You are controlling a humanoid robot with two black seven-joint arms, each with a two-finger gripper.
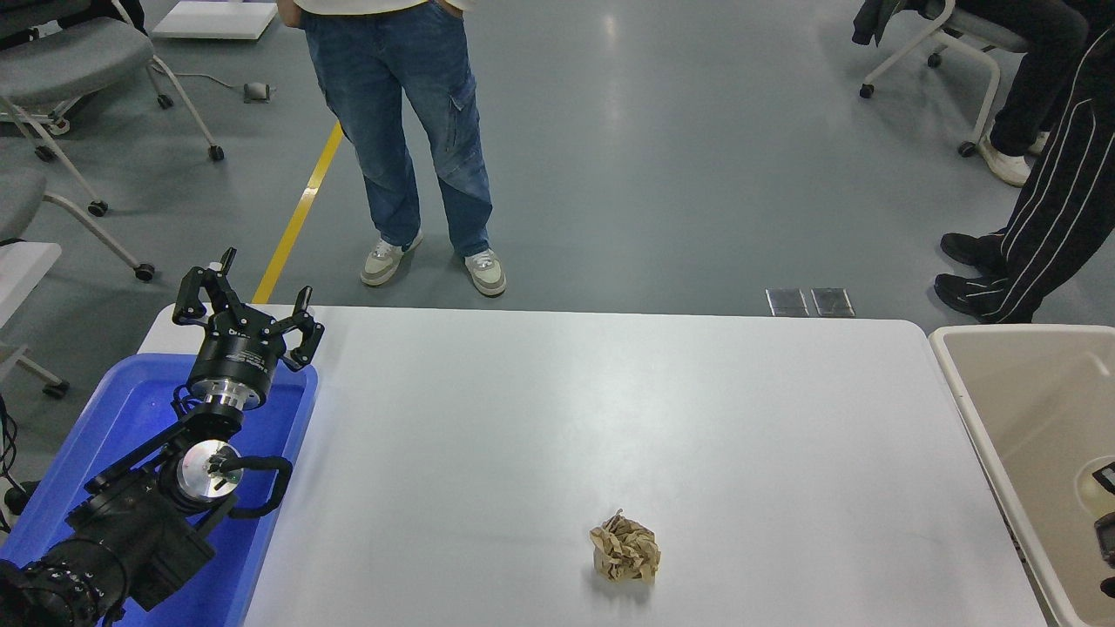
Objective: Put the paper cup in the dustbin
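The beige dustbin (967,383) stands at the table's right end, partly cut off by the picture's edge. A small black part of my right arm (1104,522) shows at the right edge, over the inside of the dustbin; its fingers are out of view. I cannot make out the paper cup; only a pale patch shows beside the black part. My left gripper (253,300) is open and empty, parked at the lower left above the blue tub (139,396).
A crumpled brown paper ball (625,549) lies on the white table (557,418) near its front middle. A person in jeans (409,139) stands at the far side. Another person's legs (1045,218) and chairs are at the top right.
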